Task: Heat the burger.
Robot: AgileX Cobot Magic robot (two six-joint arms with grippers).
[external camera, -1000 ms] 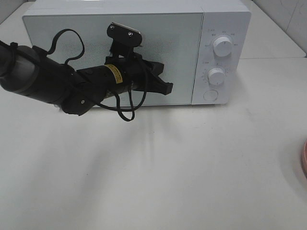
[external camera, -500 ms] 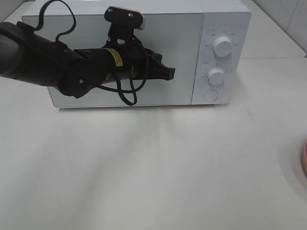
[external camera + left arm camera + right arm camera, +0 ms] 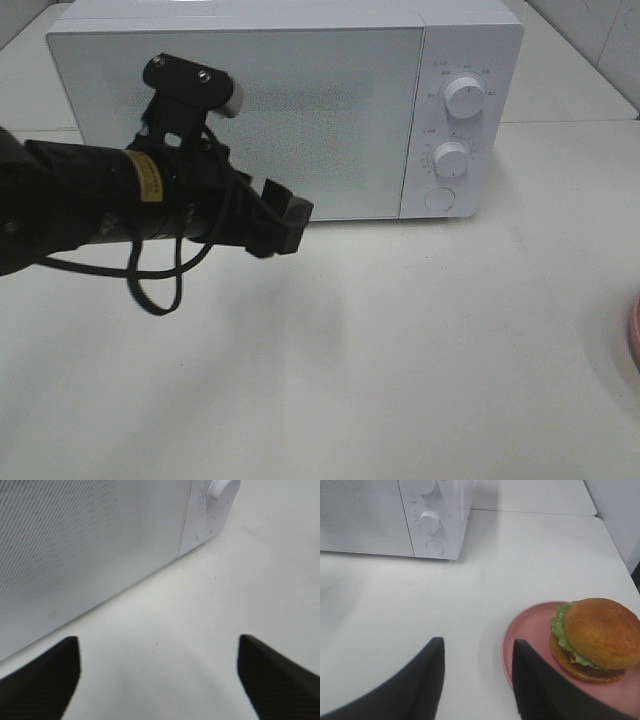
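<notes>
Left gripper [image 3: 285, 222] hangs apart and empty before the closed microwave [image 3: 300, 100]; burger [image 3: 595, 639] waits on its plate [image 3: 530, 640], far right, unheated.

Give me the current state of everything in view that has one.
microwave: door shut.
burger: on the pink plate, outside the microwave, not held.
pink plate: on the table, carrying the burger.
left gripper: open, empty, in front of the microwave door.
right gripper: jaws apart, empty, beside the plate.
</notes>
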